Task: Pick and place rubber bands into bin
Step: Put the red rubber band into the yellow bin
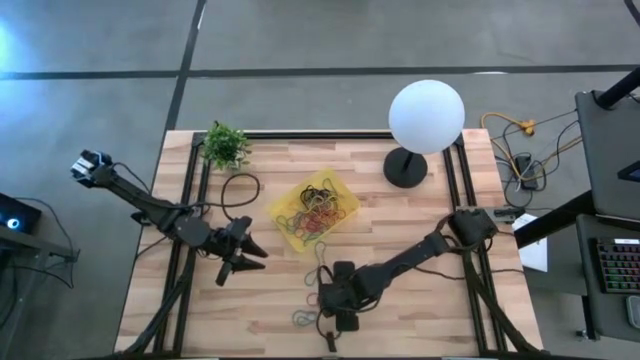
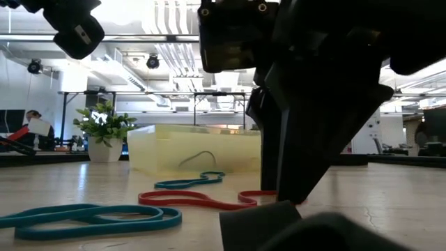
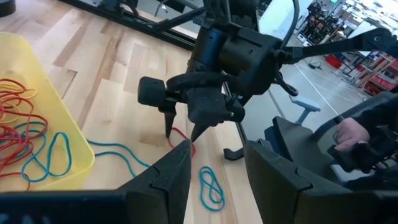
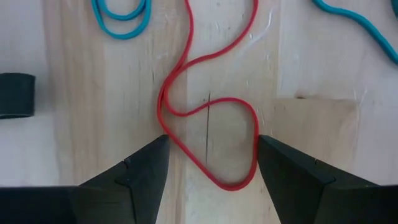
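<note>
While the right claw (image 4: 210, 167) hangs spread wide over a red rubber band (image 4: 211, 118), these are the risks as they look from here.

Right claw: released, grasping nothing; low over the surface (image 1: 420, 310) near its front edge, one fingertip (image 4: 146, 163) on each side of the red loop's end.

Red rubber band: flat on the wood, its rounded end between the fingertips, the rest snaking off to the left.

Miss risk: the band is thin and lies flush on the wood, so fingers that clench too high would likely skate over it and come up with nothing.

Scrape risk: fingers pressed too low could dig into the boards and stall before they meet.

Drag risk: a blue rubber band (image 4: 121, 9) and a teal rubber band (image 4: 360, 28) lie near the red one; whether they cross it beyond the frame cannot be told, and a tangle might lift extras that drop short.

Slip risk: a pinch on one strand only may let the long loop dangle, snag the bin's rim, or spring free.

Bin: yellow tray at the middle of the surface, already heaped with bands; a loose release could leave this one draped over the wall.

Left claw (image 1: 250, 258): parted and grasping nothing, waiting toward the left edge, aimed at the right arm; a crowded carry path could bring the two together.
</note>
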